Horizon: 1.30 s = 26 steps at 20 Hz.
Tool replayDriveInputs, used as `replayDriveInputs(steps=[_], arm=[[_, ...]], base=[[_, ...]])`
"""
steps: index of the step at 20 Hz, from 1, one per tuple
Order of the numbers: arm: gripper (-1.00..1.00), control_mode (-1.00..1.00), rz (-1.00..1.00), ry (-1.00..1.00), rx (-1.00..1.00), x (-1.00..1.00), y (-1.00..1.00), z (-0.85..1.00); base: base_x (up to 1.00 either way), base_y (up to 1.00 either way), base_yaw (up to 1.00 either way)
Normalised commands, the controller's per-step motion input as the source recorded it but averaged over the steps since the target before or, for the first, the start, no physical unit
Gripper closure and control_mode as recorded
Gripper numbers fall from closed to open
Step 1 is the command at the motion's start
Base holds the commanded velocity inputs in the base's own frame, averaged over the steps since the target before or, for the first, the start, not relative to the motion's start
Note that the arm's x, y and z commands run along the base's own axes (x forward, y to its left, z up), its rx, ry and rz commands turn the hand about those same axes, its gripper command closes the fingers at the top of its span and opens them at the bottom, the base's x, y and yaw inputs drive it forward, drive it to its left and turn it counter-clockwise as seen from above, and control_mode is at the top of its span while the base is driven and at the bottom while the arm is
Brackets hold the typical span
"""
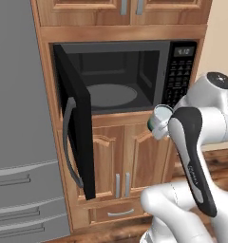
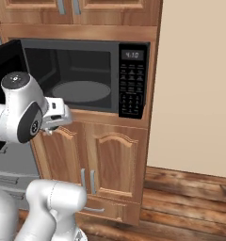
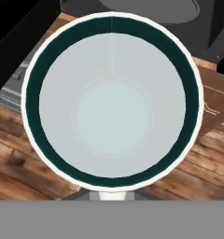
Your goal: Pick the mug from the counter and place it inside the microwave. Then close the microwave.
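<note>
White arm segments filled the lower right of the left base view, and just above the dark forearm the mug (image 1: 158,119) sat at the arm's end, right of centre, tilted so its teal rim faced left. It hung in the air below the lower right corner of the microwave (image 1: 180,71), level with the wooden ledge under it and in front of the cabinet doors (image 1: 120,159). The microwave door (image 1: 78,126) stood swung open toward the left, its grey handle (image 1: 68,142) on the near edge; the round plate (image 1: 111,95) lay bare inside. A grey fridge (image 1: 16,118) filled the left side.

From the right base view the arm rose at lower left, its wrist (image 2: 56,115) ending just below the microwave's (image 2: 131,80) lower left corner. The tool showed beyond the wrist and hid almost all of the mug.

Looking along the hand, the mug (image 3: 111,100) took up most of the frame, mouth toward the camera, teal band inside a white rim. The tool was clamped on the mug; its tips were hidden behind it. Wood floor (image 3: 20,163) lay at lower left.
</note>
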Motion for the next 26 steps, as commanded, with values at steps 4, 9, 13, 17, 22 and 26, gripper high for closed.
replayDriveInputs(steps=[4,9,13,17,22,26], arm=[[1.0,-1.0,0.05,-0.19,0.0,0.2,0.15,0.07],[1.0,-1.0,0.0,-0.03,0.0,0.74,0.14,0.02],[1.0,-1.0,0.0,0.02,0.0,0.6,0.11,0.15],[1.0,-1.0,0.0,0.05,0.0,0.56,0.11,0.14],[1.0,-1.0,0.0,0.08,0.0,0.33,0.11,0.07],[1.0,-1.0,0.0,0.17,0.0,0.0,0.08,0.17]], base=[[0.0,0.0,0.0],[0.0,0.0,0.0],[0.0,0.0,0.0],[0.0,0.0,0.0],[0.0,0.0,0.0],[0.0,0.0,0.0]])
